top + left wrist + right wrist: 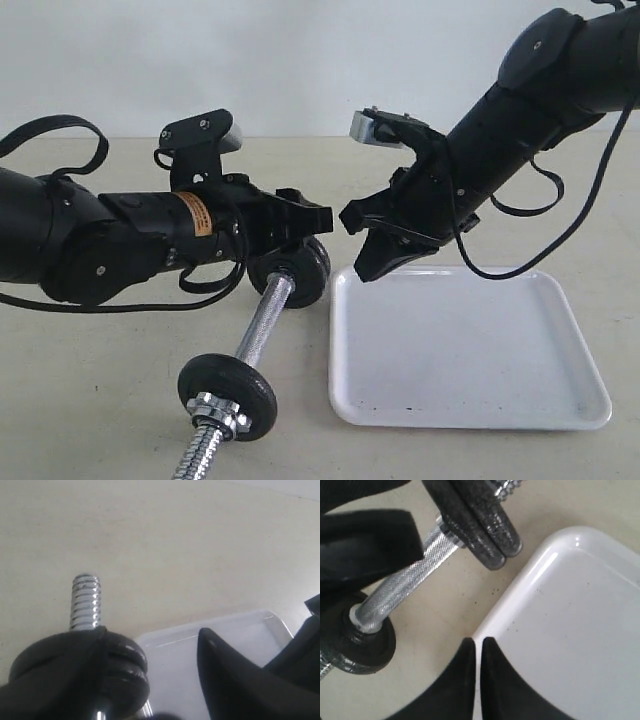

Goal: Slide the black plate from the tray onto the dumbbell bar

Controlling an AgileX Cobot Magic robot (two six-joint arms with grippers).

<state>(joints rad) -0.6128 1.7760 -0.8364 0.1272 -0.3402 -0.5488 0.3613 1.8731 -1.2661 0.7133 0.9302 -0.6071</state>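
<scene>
Tray (560,400) bare. Black plate (303,268) appears already on far end of dumbbell bar (262,325), flush vs. second disc, just left of tray. Left claw (312,218) above plate, fingers look parted, gripping nothing. Right claw (477,652) pinched narrow, empty, over tray's far-left corner. Best finish, prob.: press plate along bar axis, then back off straight, no dragging. Plate: matte black, pebbled rim.

Glossy plastic tray (470,345), knurled chrome dumbbell bar (262,320)
</scene>
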